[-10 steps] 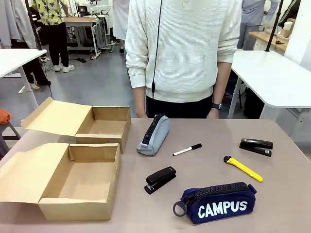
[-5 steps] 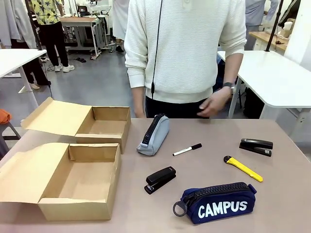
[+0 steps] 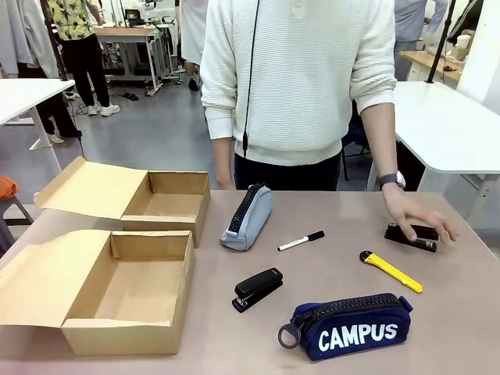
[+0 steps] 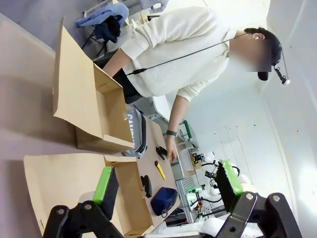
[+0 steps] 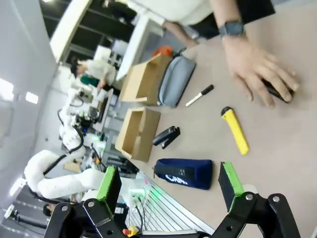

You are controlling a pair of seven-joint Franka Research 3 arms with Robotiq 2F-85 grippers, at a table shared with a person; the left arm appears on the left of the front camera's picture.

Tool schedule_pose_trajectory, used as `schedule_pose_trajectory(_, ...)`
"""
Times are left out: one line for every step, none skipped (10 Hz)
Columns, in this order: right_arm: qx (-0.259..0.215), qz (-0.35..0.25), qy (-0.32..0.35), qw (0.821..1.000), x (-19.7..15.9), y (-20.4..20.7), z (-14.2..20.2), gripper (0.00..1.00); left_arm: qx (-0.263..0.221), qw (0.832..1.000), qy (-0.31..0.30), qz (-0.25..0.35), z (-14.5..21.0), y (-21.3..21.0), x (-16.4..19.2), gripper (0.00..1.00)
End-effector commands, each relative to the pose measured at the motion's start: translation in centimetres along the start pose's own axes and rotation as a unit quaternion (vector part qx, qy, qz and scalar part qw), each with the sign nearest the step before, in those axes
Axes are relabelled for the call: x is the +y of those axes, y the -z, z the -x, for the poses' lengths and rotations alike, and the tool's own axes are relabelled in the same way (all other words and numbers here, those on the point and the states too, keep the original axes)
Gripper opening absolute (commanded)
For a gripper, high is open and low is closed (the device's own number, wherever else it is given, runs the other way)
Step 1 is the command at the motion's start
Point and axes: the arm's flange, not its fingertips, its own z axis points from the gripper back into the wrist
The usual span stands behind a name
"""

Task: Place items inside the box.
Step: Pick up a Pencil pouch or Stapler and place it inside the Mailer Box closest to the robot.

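Two open cardboard boxes stand at the table's left, a near box (image 3: 129, 293) and a far box (image 3: 164, 203). To their right lie a grey pencil case (image 3: 248, 216), a marker (image 3: 301, 241), a black stapler (image 3: 258, 289), a yellow utility knife (image 3: 391, 271) and a navy CAMPUS pouch (image 3: 351, 326). The person's hand (image 3: 418, 215) rests on a second black stapler (image 3: 410, 234) at the far right. My left gripper (image 4: 167, 182) hangs open, high above the boxes. My right gripper (image 5: 168, 182) is open too, well above the pouch (image 5: 183, 173) and knife (image 5: 235, 130).
The person stands at the table's far edge, behind the pencil case. Both box lids (image 3: 47, 277) fold out to the left. Bare tabletop (image 3: 328, 266) lies between the items. White tables and other people are farther back.
The person's hand has swung from their side down onto the stapler at the table's right. The items and boxes have not moved.
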Motion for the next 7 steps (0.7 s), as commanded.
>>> schedule_pose_trajectory(-0.018,-0.042,-0.06,0.997,-2.5,-6.8,3.2,1.0,-0.006,1.0,0.012,0.01,-0.1,0.0,0.0,1.0)
schedule_pose_trajectory(-0.051,-0.084,-0.08,0.992,-3.2,-9.4,5.4,1.0,-0.006,1.0,0.012,0.01,-0.1,0.0,0.0,1.0)
schedule_pose_trajectory(-0.11,-0.066,-0.043,0.991,-3.7,-9.8,5.7,1.0,-0.006,1.0,0.012,0.01,-0.1,0.0,0.0,1.0)
schedule_pose_trajectory(-0.048,-0.037,-0.04,0.997,-1.4,-7.3,4.7,1.0,-0.006,1.0,0.012,0.01,-0.1,0.0,0.0,1.0)
schedule_pose_trajectory(-0.048,-0.037,-0.04,0.997,-1.4,-7.3,4.7,1.0,-0.006,1.0,0.012,0.01,-0.1,0.0,0.0,1.0)
schedule_pose_trajectory(-0.048,-0.037,-0.04,0.997,-1.4,-7.3,4.7,1.0,-0.006,1.0,0.012,0.01,-0.1,0.0,0.0,1.0)
schedule_pose_trajectory(-0.068,-0.049,-0.041,0.996,-2.2,-8.9,6.2,1.0,-0.006,1.0,0.012,0.01,-0.1,0.0,0.0,1.0)
